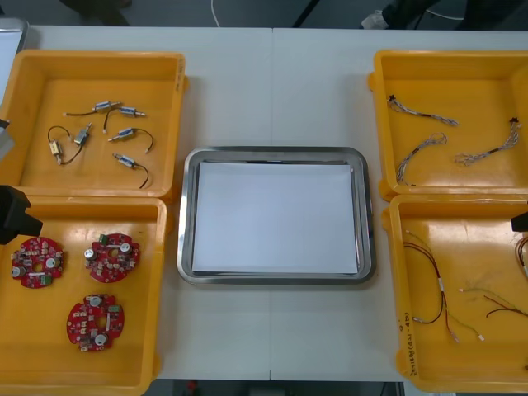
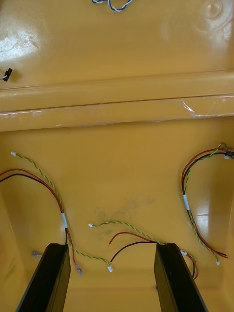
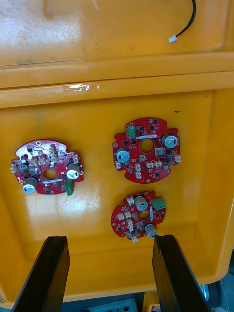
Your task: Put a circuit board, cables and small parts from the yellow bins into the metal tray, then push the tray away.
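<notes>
1. My left gripper (image 3: 109, 239) hangs over the near left yellow bin (image 1: 157, 272), its fingers wide apart.
2. Three round red circuit boards (image 3: 146, 156) lie under it.
3. My right gripper (image 2: 111, 246) is open too, over the red and yellow cables (image 2: 58, 200) in the near right yellow bin (image 1: 394, 272).
4. The metal tray (image 1: 188, 214) sits between the bins, white inside.
5. Small metal parts (image 1: 125, 134) lie in the far left bin, and blue and white cables (image 1: 421, 148) in the far right one.
6. Some black writing (image 1: 408, 330) runs along the near right bin's rim, too tiny for me to read.
7. In the front view, the picture's edges cut off both my grippers.
</notes>
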Action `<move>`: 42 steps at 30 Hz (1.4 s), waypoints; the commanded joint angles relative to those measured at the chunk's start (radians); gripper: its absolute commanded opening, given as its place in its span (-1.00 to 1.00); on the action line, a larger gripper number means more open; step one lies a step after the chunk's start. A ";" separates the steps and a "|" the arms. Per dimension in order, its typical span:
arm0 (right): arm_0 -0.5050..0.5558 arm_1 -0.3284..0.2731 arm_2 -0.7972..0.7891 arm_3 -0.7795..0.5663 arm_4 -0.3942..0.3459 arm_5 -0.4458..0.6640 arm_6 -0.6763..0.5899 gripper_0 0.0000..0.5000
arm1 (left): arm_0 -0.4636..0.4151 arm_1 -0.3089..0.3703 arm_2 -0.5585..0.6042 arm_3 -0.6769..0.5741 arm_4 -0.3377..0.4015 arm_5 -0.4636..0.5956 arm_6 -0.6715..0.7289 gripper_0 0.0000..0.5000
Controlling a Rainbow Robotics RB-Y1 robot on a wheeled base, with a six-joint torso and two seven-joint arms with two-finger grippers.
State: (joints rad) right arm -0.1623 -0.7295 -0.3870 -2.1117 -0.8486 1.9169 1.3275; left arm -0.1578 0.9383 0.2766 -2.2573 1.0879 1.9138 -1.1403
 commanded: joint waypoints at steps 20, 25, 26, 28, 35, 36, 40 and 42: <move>0.013 -0.037 -0.032 -0.004 -0.007 0.003 0.029 1.00 | 0.018 0.047 0.032 -0.025 -0.003 0.006 -0.056 1.00; 0.013 -0.037 -0.032 -0.004 -0.007 0.003 0.029 1.00 | 0.018 0.047 0.032 -0.025 -0.003 0.006 -0.056 1.00; 0.013 -0.037 -0.032 -0.004 -0.007 0.003 0.029 1.00 | 0.018 0.047 0.032 -0.025 -0.003 0.006 -0.056 1.00; 0.013 -0.037 -0.032 -0.004 -0.007 0.003 0.029 1.00 | 0.018 0.047 0.032 -0.025 -0.003 0.006 -0.056 1.00; 0.013 -0.037 -0.032 -0.004 -0.007 0.003 0.029 1.00 | 0.018 0.047 0.032 -0.025 -0.003 0.006 -0.056 1.00; 0.013 -0.037 -0.032 -0.004 -0.007 0.003 0.029 1.00 | 0.018 0.047 0.032 -0.025 -0.003 0.006 -0.056 1.00; 0.013 -0.037 -0.032 -0.004 -0.007 0.003 0.029 1.00 | 0.018 0.047 0.032 -0.025 -0.003 0.006 -0.056 1.00; 0.013 -0.037 -0.032 -0.004 -0.007 0.003 0.029 1.00 | 0.018 0.047 0.032 -0.025 -0.003 0.006 -0.056 1.00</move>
State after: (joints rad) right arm -0.1623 -0.7295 -0.3870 -2.1117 -0.8486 1.9169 1.3275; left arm -0.1578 0.9383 0.2766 -2.2573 1.0879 1.9138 -1.1403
